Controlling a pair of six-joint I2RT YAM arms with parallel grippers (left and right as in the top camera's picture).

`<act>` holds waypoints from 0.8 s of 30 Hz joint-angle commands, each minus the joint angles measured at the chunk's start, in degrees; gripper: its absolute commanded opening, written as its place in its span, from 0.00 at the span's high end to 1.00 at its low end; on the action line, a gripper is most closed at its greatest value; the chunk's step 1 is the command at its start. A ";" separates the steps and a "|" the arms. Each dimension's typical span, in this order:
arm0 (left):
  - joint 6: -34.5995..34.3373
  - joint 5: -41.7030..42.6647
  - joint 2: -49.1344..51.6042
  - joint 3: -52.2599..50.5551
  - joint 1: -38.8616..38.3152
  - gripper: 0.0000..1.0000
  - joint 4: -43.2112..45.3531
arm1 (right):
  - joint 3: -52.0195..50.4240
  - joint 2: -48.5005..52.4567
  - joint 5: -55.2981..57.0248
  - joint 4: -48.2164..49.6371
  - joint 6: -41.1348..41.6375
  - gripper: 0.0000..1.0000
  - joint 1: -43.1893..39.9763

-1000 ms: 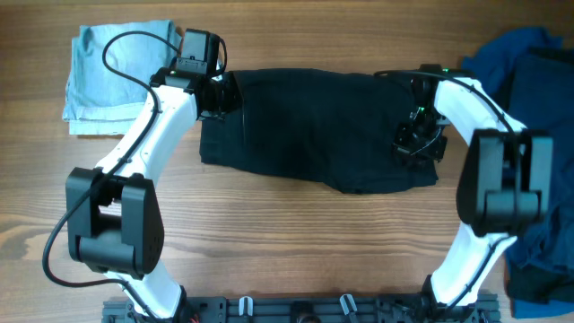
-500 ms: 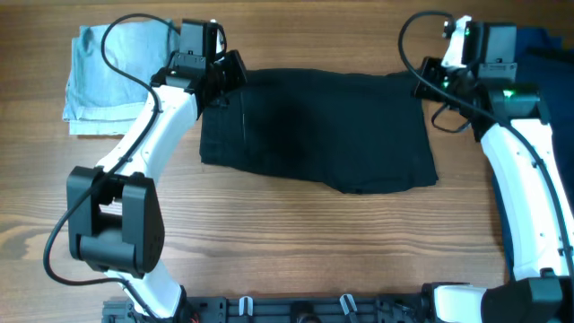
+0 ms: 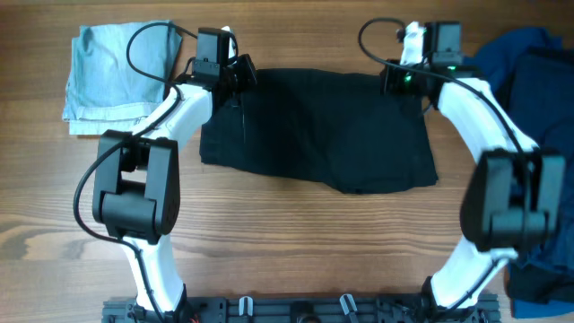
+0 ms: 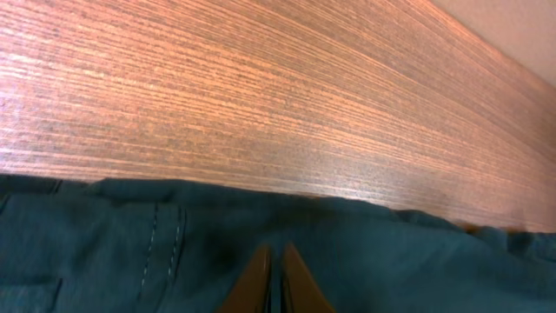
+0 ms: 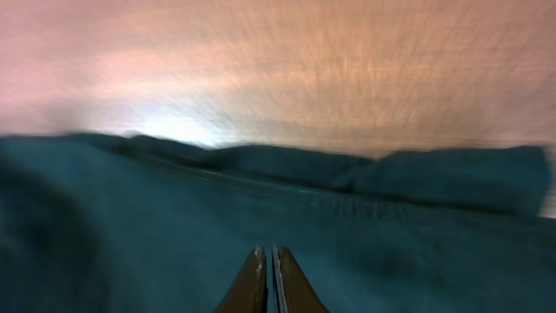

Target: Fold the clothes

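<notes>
The black shorts (image 3: pixel 314 126) lie flat in the middle of the table, waistband side to the right. My left gripper (image 3: pixel 240 76) is at their far left corner. Its jaws (image 4: pixel 271 249) are shut, tips over the dark fabric (image 4: pixel 417 261) just inside the far edge. My right gripper (image 3: pixel 395 81) is at the far right corner. Its jaws (image 5: pixel 267 249) are shut, tips over the fabric (image 5: pixel 130 226); that view is blurred. I see no cloth pinched between either pair of jaws. A pale blue garment (image 3: pixel 115 76) lies folded at far left. Dark blue garments (image 3: pixel 529 81) are piled at right.
The wooden table (image 3: pixel 296 242) shows bare in front of the shorts and beyond their far edge (image 4: pixel 261 87). The dark blue pile runs down the right edge of the table (image 3: pixel 538 260). The arm bases stand at the near edge.
My right arm swung from the shorts' right side up to the far right, then in to the far right corner. My left gripper shifted right along the far edge. The shorts kept their shape.
</notes>
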 commanded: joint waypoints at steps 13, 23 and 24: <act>-0.35 -8.35 6.69 -0.04 1.84 0.96 1.11 | 0.13 11.93 4.42 8.15 -3.28 0.96 0.50; -0.33 -8.35 6.69 -0.04 3.61 0.92 1.29 | 0.13 4.59 3.69 7.28 -3.06 0.96 0.50; -0.35 -8.35 6.69 -0.04 3.58 0.92 1.33 | 0.13 4.61 3.69 7.26 -3.04 0.96 0.50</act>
